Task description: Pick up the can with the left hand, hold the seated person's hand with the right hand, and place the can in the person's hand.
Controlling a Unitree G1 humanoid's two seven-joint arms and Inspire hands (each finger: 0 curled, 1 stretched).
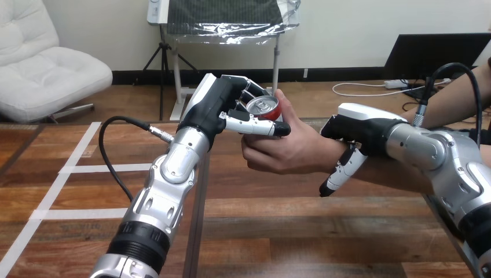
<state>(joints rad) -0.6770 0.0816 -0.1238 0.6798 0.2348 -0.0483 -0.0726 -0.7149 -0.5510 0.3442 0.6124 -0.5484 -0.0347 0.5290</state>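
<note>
Item: small aluminium can (263, 108), cylindrical, red wall, silver lid with pull-tab, upright. Location: raised above the table, at the view's centre, enclosed between two hands.

Holder one: robot's left hand (215, 103), black body with a smooth white shell on its back, on a ribbed silver forearm. Clasped on the can: black-and-white jointed thumb (257, 125) laid across the can's near side, fingers curved round the far side.

Holder two: the person's hand (292, 147), entering from the view's right, wrapped round the can's lower part and right side, touching the robot's thumb.

Robot's right hand (354, 128): same build, glossy white shell uppermost, lying over the person's wrist (339, 152). Gripping it: one jointed digit hooks down the wrist's near side, its tip below the forearm; the rest are hidden behind.

Surface: wooden table (289, 231), dark grained planks, strips of white tape (75, 169) at left.
</note>
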